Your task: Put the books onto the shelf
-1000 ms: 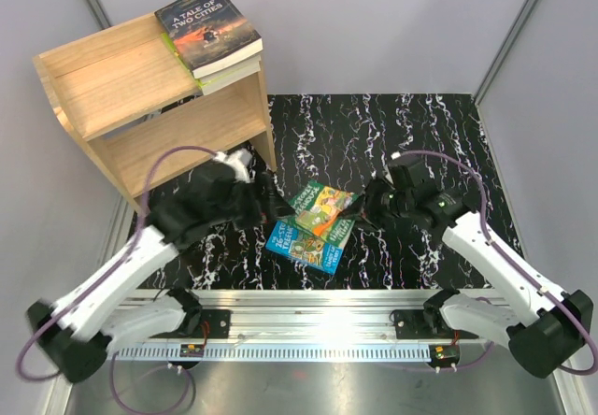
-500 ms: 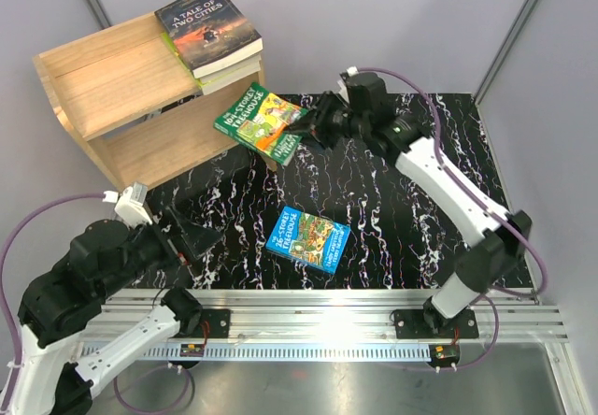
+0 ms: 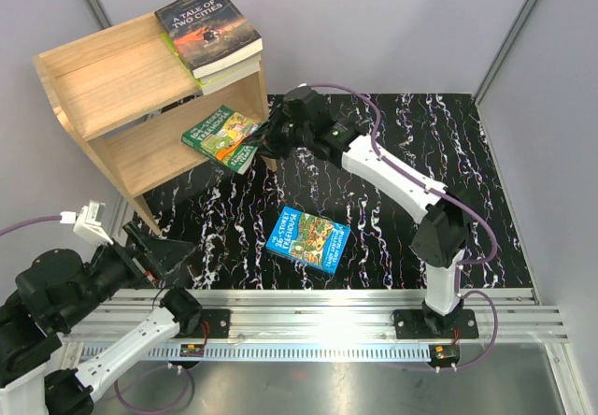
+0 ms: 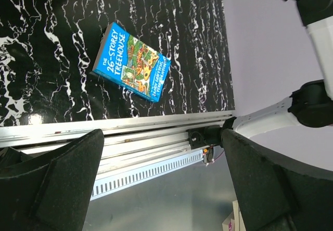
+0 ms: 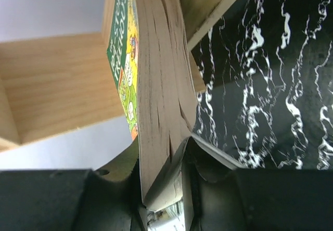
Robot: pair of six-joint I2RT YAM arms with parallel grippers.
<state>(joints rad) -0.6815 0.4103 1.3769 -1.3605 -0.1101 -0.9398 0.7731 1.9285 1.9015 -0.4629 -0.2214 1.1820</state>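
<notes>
A robot test cell in a lab is shown, not a home or a shop. The space is closed in by plain grey panels held in metal posts. Two white and black robot arms are bolted to an aluminium rail at the near edge of a black, white-veined surface, and purple cables are looped along them. A small wooden shelf and a few paperbacks are set out as props.
</notes>
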